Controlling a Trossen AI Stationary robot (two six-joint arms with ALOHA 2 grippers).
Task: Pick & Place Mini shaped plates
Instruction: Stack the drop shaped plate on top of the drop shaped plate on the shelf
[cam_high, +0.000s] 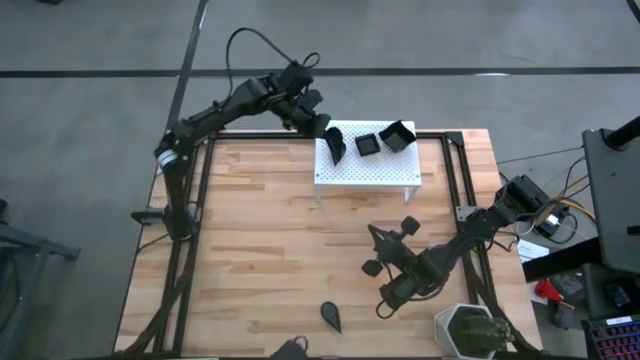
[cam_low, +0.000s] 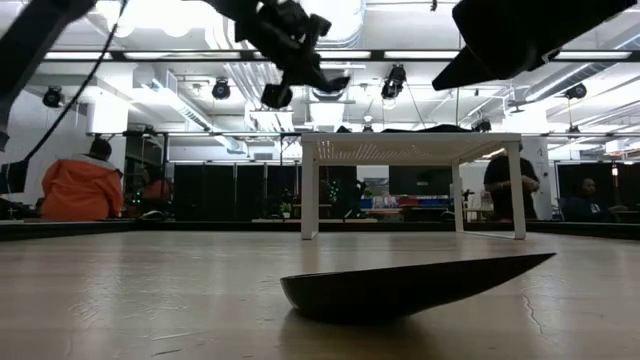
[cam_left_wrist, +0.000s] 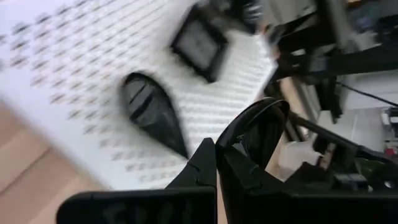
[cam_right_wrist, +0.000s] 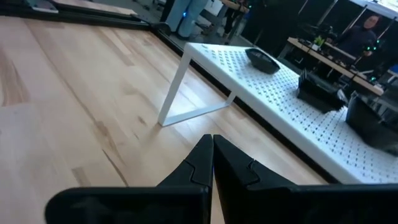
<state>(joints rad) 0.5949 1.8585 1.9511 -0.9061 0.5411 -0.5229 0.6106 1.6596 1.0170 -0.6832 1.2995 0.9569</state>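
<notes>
A white perforated stand (cam_high: 365, 175) stands at the table's far side. On it lie a black teardrop plate (cam_high: 337, 147) and two square plates (cam_high: 367, 145) (cam_high: 398, 136). Another teardrop plate (cam_high: 331, 316) rests on its underside on the wood near the front edge. My left gripper (cam_high: 318, 124) hovers over the stand's left end, shut on a further black teardrop plate (cam_left_wrist: 261, 124). My right gripper (cam_high: 376, 237) is shut and empty above the bare wood in front of the stand, pointing toward it. My left gripper pinches the teardrop plate's rim (cam_left_wrist: 244, 142) between its two fingertips. The fingers slant downward from the table's far left. The plate stands out beyond the fingertips, tilted on edge and lifted clear of the stand (cam_left_wrist: 62, 62).
A white pot with a green plant (cam_high: 470, 332) stands at the near right corner, close to my right arm. Black frame rails run along the table's left and right edges. Beyond the table, people (cam_low: 80, 185) sit and stand in the room.
</notes>
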